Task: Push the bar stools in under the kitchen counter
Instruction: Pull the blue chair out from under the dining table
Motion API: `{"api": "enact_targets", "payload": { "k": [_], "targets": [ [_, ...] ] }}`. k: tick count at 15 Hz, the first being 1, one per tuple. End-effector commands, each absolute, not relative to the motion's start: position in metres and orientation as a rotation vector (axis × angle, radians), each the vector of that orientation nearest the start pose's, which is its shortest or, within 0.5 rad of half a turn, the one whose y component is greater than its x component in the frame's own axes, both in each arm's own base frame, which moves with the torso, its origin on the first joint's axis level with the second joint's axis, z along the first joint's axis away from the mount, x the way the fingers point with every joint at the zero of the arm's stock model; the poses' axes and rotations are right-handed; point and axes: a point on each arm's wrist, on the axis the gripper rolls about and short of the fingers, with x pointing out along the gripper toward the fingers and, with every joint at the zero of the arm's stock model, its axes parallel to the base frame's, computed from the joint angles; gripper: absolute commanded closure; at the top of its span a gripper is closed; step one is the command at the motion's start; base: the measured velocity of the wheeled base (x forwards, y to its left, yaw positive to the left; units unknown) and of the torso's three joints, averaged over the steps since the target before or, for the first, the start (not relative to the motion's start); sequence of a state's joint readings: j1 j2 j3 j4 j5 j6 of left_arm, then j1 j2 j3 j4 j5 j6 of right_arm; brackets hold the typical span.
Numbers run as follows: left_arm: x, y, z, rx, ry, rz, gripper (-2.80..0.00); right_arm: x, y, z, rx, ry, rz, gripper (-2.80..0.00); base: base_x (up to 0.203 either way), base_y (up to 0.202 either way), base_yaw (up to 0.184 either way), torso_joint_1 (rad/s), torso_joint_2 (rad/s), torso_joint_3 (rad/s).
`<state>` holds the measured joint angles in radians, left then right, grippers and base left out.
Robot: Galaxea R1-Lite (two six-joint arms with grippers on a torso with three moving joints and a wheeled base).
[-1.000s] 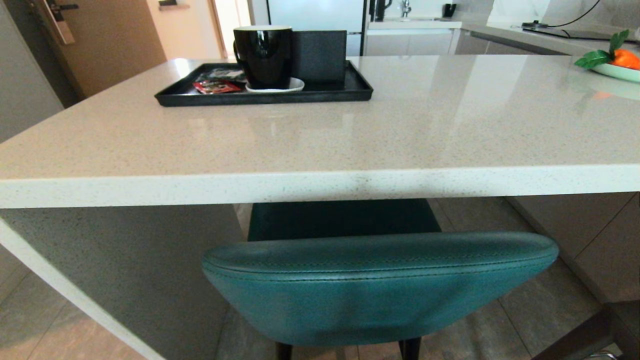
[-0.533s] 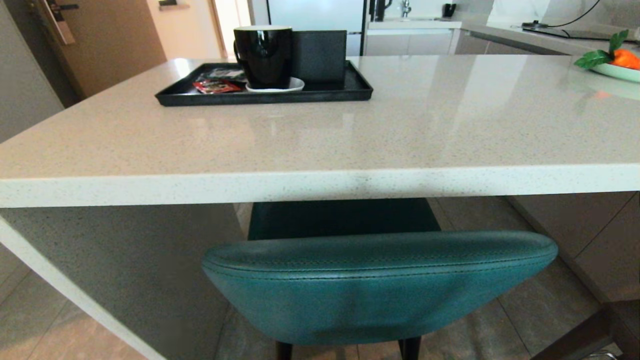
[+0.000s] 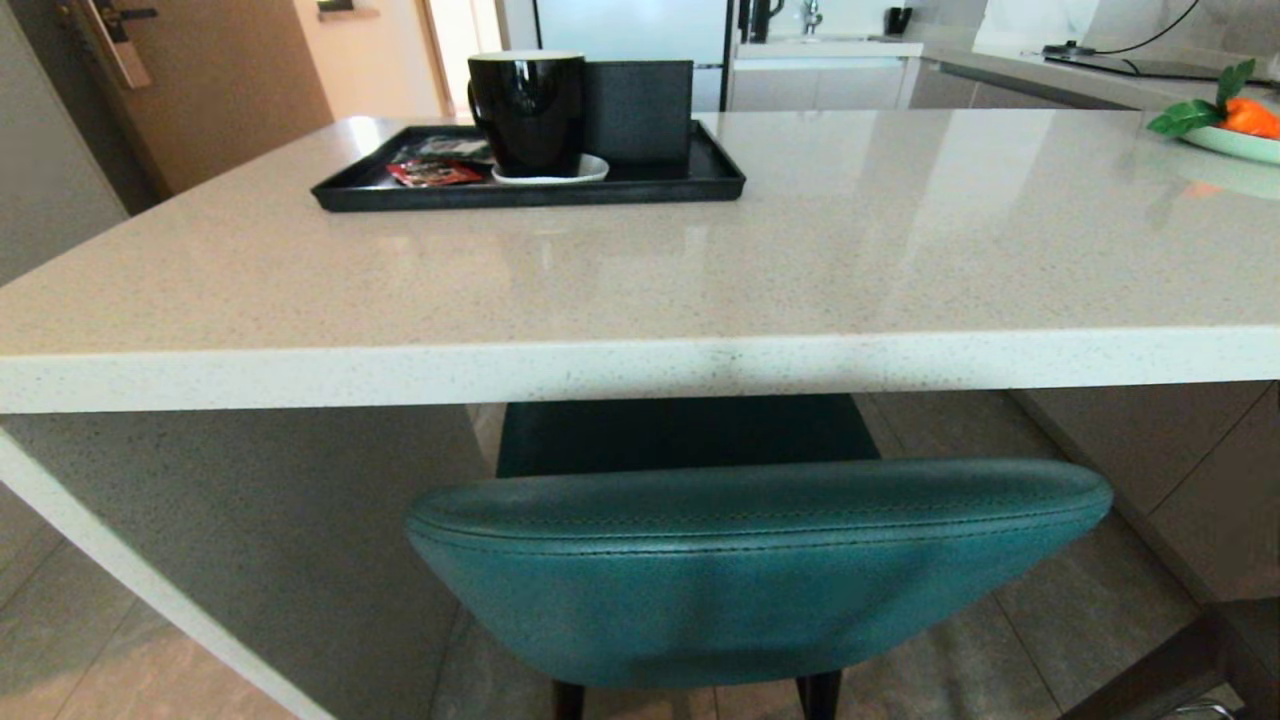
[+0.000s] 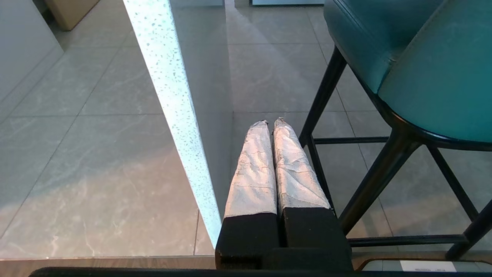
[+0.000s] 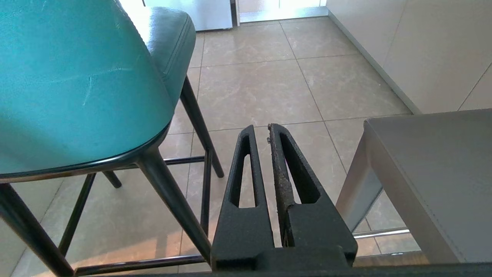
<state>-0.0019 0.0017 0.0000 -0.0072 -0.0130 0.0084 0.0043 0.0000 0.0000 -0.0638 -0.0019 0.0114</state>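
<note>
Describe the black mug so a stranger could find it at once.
Start at the long pale stone counter. On its far left part lies a flat black tray. The mug stands on a white saucer in that tray, beside a dark box; it is the only tall, glossy, round thing there.

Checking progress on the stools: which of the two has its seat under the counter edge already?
The teal stool: its seat reaches beneath the kitchen counter, only its back outside. The grey stool appears only partly, to its right; its placement can't be judged.
</note>
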Motion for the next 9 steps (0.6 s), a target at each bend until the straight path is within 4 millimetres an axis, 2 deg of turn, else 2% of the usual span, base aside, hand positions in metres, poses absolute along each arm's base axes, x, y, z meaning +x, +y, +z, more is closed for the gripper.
{"api": "enact_targets", "payload": {
  "k": [1, 5, 8, 9],
  "targets": [
    [-0.023, 0.000, 0.076, 0.004, -0.006, -0.013, 0.00, -0.021, 0.000, 0.076, 0.011, -0.041, 0.003, 0.00, 0.000, 0.000, 0.000, 0.000, 0.00, 0.000],
    [-0.023, 0.000, 0.079, 0.035, -0.021, -0.005, 0.00, -0.022, 0.000, 0.078, -0.014, -0.057, 0.010, 0.00, 0.000, 0.000, 0.000, 0.000, 0.00, 0.000],
    [-0.029, -0.002, 0.112, 0.011, -0.097, -0.086, 0.00, -0.031, 0.001, 0.106, 0.048, -0.153, 0.069, 0.00, 0.000, 0.000, 0.000, 0.000, 0.00, 0.000],
    [-0.027, -0.003, 0.121, 0.006, -0.088, -0.124, 0.00, -0.032, 0.002, 0.110, 0.059, -0.135, 0.082, 0.00, 0.000, 0.000, 0.000, 0.000, 0.00, 0.000]
  ]
}}
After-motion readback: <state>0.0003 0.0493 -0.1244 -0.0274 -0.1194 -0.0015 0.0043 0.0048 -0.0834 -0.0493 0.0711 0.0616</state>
